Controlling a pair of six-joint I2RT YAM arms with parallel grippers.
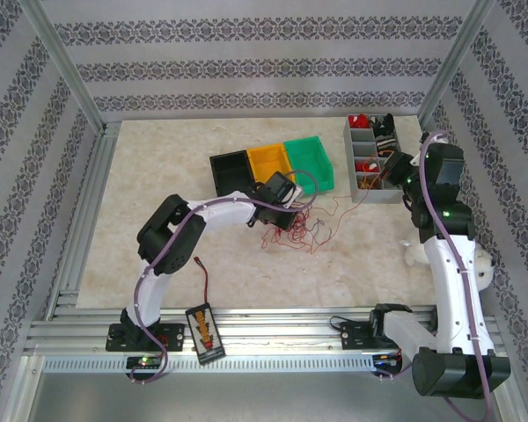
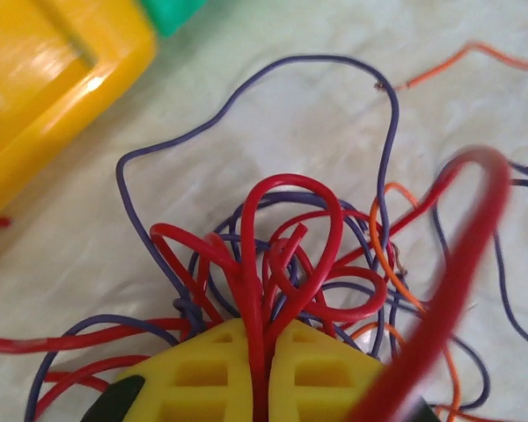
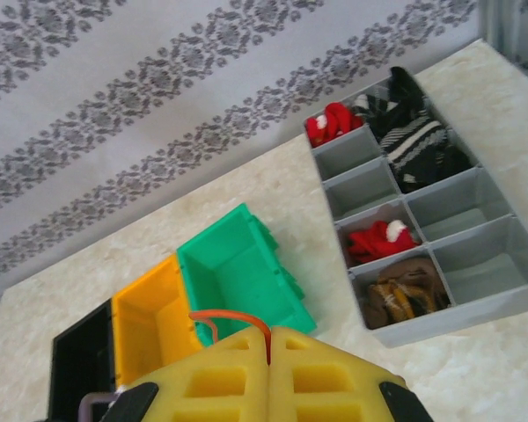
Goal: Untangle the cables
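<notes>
The cables (image 1: 301, 227) lie as a tangle of thin red, orange and purple wires on the table in front of the bins. My left gripper (image 1: 288, 211) sits low over the tangle's left side. In the left wrist view its yellow fingers (image 2: 202, 374) are shut on a bunch of red wire loops (image 2: 282, 255), with purple and orange strands spread around them. My right gripper (image 1: 387, 174) is raised at the right, near the grey organiser. Its yellow fingers (image 3: 334, 378) are shut on a single orange wire (image 3: 233, 315), which runs back toward the tangle.
Black (image 1: 229, 171), yellow (image 1: 268, 163) and green (image 1: 310, 158) bins stand in a row behind the tangle. A grey divided organiser (image 1: 396, 195) with small items is at the back right. A black battery pack (image 1: 204, 332) with a dark wire lies on the front rail.
</notes>
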